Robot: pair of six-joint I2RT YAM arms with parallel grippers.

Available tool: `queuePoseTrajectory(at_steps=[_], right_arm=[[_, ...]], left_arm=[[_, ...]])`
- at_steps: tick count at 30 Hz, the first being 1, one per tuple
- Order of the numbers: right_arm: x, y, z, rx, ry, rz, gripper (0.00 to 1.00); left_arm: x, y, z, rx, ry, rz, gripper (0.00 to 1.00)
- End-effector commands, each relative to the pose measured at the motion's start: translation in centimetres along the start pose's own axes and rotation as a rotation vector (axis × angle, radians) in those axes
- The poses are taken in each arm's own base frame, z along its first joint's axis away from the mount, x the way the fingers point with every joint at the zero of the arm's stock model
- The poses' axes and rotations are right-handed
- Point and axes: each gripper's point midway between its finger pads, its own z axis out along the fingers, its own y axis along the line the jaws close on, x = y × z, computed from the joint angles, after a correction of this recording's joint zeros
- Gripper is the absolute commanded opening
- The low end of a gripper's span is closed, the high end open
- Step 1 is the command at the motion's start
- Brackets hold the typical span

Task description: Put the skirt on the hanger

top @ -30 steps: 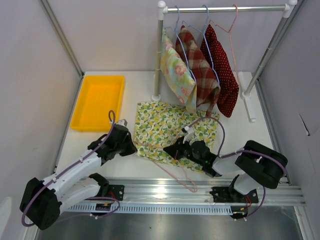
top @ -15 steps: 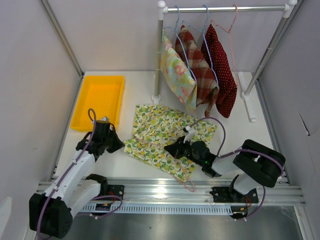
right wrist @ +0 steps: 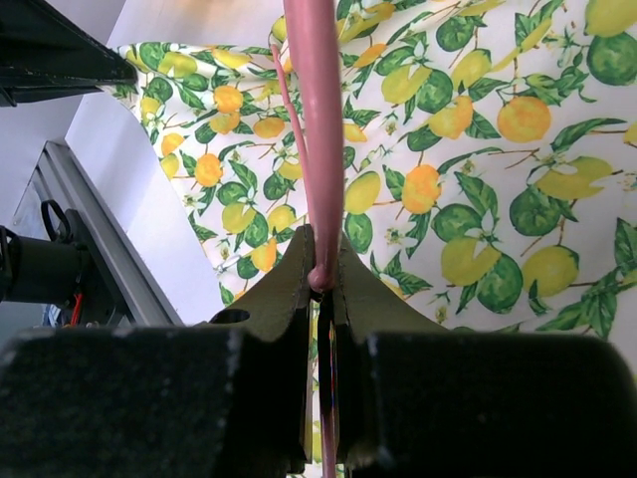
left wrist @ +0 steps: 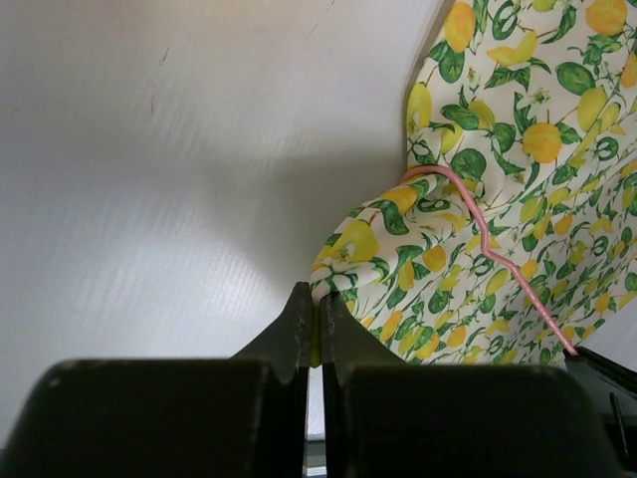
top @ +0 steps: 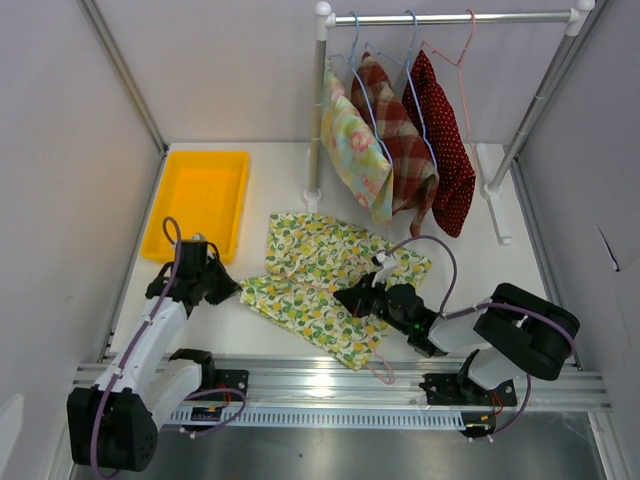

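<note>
The lemon-print skirt (top: 320,275) lies spread on the white table, drawn out to the left. My left gripper (top: 236,288) is shut on its left corner; in the left wrist view the cloth (left wrist: 498,149) is pinched between the fingertips (left wrist: 318,296). A pink wire hanger (left wrist: 488,249) runs under the fabric edge. My right gripper (top: 345,297) rests over the skirt's middle, shut on the pink hanger (right wrist: 314,149), with the skirt (right wrist: 478,149) beneath it. One end of the hanger sticks out past the skirt's near edge.
A yellow tray (top: 195,205) sits at the back left. A clothes rack (top: 445,18) at the back right carries three hung garments (top: 400,140), one on a pink hanger (top: 458,48). A metal rail (top: 340,385) runs along the near edge.
My left arm swung left and back, pulling the skirt's corner with it, so the cloth now stretches leftwards and covers more of the hanger. The right gripper barely moved.
</note>
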Motion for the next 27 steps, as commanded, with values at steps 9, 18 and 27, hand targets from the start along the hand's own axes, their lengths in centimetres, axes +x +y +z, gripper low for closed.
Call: queuePoseTrajectory(at_steps=[9, 18, 27], right_arm=[[2.1, -4.6, 0.1, 0.183, 0.118, -0.151, 0.00], [2.0, -5.4, 2.0, 0.179, 0.161, -0.144, 0.00], [2.2, -6.7, 1.5, 0.215, 0.173, -0.134, 0.00]], left_arm=[[0.2, -4.8, -2.7, 0.211, -0.067, 0.130, 0.60], [7.1, -11.2, -3.5, 0.369, -0.029, 0.372, 0.46], [18.5, -17.6, -1.9, 0.567, 0.147, 0.561, 0.18]])
